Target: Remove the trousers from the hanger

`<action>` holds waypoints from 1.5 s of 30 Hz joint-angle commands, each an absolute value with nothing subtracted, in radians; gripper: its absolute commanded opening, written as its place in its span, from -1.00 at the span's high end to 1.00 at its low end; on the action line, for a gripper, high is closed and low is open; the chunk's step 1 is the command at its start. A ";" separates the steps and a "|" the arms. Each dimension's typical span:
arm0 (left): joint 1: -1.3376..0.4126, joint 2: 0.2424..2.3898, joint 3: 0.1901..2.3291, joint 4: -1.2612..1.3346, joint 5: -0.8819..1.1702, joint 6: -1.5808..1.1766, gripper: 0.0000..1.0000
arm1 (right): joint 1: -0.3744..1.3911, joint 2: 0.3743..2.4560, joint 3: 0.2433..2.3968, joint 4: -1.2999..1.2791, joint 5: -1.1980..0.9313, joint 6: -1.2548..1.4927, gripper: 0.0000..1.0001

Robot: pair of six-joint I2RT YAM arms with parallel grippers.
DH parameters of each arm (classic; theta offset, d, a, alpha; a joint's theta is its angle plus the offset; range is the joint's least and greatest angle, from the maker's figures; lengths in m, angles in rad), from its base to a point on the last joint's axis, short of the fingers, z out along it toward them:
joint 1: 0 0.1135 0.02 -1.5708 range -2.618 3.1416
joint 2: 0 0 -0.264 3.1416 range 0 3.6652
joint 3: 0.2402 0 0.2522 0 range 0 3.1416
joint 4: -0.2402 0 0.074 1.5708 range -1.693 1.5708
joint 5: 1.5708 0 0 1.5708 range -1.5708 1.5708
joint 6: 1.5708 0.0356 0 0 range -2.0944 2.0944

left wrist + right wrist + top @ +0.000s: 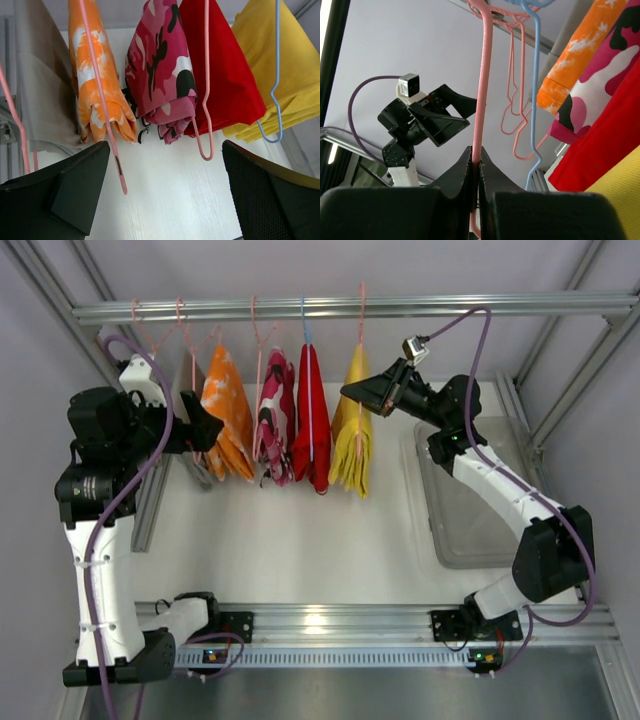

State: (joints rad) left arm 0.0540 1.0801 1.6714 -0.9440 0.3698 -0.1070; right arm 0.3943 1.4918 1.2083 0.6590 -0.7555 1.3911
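The bright yellow trousers [352,440] hang folded from a thin pale pink hanger [361,325] at the right end of the row on the rail. My right gripper [349,391] is at the trousers' upper right and is shut on the hanger's pink wire; in the right wrist view the wire [482,80] runs up out of the closed jaws of that gripper [476,157], with the yellow cloth [620,200] at lower right. My left gripper [207,422] is open and empty beside the orange tie-dye garment; in its wrist view this gripper [165,197] holds nothing and the trousers [300,75] show far right.
The rail [480,306] also carries a red garment [312,425] on a blue hanger [307,350], a pink camouflage garment [276,420], the orange tie-dye garment [228,425] and a grey one [187,390]. A clear tray [470,510] lies at the right.
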 commanded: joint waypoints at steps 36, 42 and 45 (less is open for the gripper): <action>-0.509 1.543 1.675 0.271 0.805 -0.859 -0.67 | 0.385 1.063 1.082 0.604 -0.756 1.200 1.00; -0.598 1.643 1.687 0.405 0.799 -0.960 -0.58 | 0.385 1.043 1.071 0.581 -0.761 1.183 1.00; -0.620 1.666 1.686 0.494 0.798 -1.037 -0.51 | 0.387 1.040 1.066 0.580 -0.761 1.183 1.00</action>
